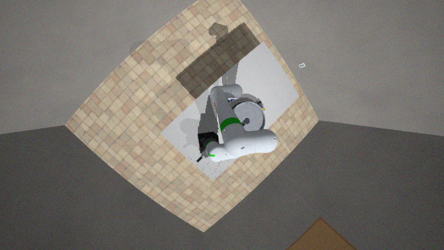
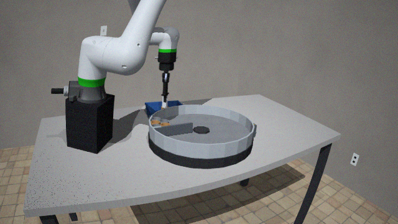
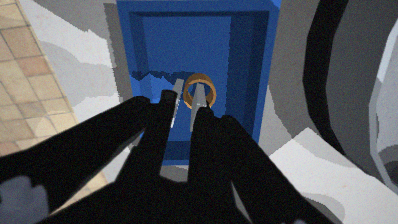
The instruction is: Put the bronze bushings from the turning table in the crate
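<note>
A big grey table stands on dark legs. The floor has tan tiles. A small white socket sits on the grey wall.

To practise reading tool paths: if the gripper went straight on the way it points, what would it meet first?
Probably the bushing at the tips of the gripper, then the crate floor; depth is unclear.
</note>
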`<state>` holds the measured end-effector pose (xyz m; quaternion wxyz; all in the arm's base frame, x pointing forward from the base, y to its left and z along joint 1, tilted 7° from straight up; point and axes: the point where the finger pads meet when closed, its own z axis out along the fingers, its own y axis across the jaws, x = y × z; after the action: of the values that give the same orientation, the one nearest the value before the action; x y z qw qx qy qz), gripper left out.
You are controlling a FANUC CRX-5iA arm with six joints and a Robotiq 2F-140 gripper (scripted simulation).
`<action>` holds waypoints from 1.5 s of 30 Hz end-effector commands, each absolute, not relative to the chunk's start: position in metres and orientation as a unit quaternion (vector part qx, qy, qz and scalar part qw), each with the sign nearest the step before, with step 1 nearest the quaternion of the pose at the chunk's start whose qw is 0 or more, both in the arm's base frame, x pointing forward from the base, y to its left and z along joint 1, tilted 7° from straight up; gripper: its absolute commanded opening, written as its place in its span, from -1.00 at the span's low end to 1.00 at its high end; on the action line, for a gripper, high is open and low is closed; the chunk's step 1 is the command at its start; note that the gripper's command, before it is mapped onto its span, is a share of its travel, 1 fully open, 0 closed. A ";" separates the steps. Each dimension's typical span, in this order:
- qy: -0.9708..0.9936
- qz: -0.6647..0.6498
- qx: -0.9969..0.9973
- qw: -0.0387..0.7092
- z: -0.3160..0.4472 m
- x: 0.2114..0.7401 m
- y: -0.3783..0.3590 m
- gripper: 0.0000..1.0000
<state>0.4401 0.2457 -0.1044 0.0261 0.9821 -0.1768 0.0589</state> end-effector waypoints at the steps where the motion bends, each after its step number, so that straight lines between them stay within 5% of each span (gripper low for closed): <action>1: -0.177 0.059 0.982 0.026 -0.104 0.440 0.246 -0.79; 45: -0.177 0.059 0.982 0.026 -0.080 0.438 0.248 -0.79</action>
<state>0.4387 0.2467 -0.0911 0.0260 0.9821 -0.1768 0.0589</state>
